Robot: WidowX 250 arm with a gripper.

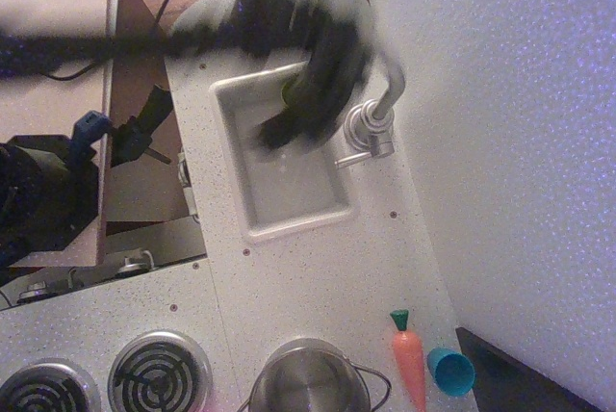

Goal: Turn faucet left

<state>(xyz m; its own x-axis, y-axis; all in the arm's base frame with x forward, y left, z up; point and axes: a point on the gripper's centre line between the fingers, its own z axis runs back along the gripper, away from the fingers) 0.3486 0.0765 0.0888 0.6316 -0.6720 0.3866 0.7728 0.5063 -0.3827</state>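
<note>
Overhead, the faucet arches leftward toward the sink, while the blurred tool's opening cannot be told.

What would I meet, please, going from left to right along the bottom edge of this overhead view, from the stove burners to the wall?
Partly cropped burner → full coil burner → steel pot → toy carrot → blue cup.
</note>
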